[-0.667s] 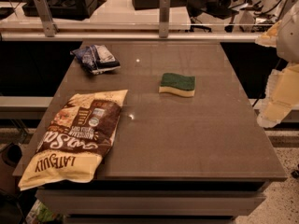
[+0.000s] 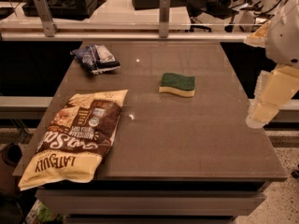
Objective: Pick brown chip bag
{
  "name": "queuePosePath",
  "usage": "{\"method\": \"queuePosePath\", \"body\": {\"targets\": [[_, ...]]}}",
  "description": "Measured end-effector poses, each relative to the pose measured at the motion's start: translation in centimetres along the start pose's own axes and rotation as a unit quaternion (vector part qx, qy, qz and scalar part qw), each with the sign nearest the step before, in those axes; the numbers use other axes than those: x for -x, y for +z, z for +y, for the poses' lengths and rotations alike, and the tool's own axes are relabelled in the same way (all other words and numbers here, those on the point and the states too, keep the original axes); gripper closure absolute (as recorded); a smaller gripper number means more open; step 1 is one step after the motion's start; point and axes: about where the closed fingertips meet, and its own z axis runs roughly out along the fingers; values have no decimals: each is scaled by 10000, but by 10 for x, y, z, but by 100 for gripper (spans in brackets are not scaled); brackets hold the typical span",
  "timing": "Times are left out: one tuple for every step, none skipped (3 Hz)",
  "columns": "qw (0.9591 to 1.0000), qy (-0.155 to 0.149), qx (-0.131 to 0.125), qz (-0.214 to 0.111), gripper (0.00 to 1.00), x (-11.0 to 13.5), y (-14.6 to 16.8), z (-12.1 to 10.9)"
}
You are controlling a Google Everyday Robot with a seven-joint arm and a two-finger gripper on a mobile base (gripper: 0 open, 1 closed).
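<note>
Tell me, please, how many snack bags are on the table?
2. The brown chip bag lies at the front left corner; the small dark blue bag lies at the back left. None seems hidden. The gripper hangs beside the table's right edge.

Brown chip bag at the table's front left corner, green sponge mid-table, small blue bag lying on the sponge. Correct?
Not quite: the camera view shows the small blue bag at the back left, apart from the sponge, not on it. The brown chip bag is at the front left corner, and the gripper hangs beside the table's right edge.
</note>
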Motion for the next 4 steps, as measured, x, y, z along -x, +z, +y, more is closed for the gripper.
{"method": "queuePosePath", "body": {"targets": [[9996,-173,65,-208,0,29,20,8],[9981,-247,209,-516,0,58,54,15],[9932,-418,404,-1005,0,95,87,31],[9817,-802,546,-1639,0,144,94,55]]}}
